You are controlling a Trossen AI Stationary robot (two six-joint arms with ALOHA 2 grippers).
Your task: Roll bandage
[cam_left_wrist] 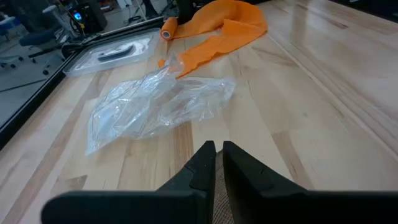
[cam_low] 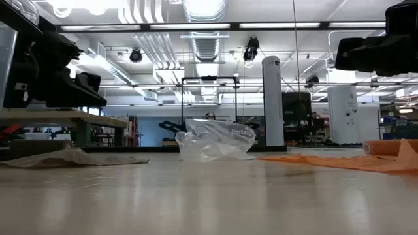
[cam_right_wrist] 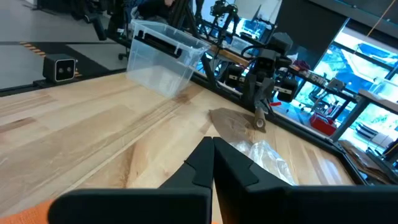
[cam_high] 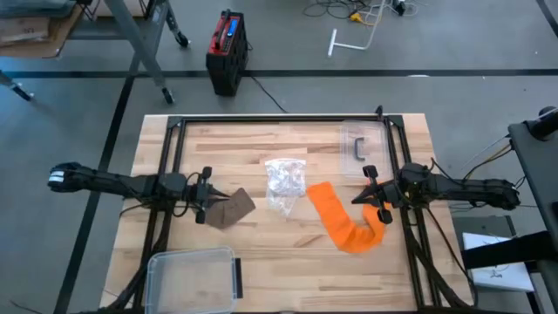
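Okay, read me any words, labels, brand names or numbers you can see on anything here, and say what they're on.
No text can be read in any view.
Red and black box on the floor: a blue panel, too small to read.
Clear plastic bag, orange bandage, lidded container: no print visible.

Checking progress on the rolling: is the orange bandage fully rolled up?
No, the orange bandage lies mostly unrolled in a long strip across the table.
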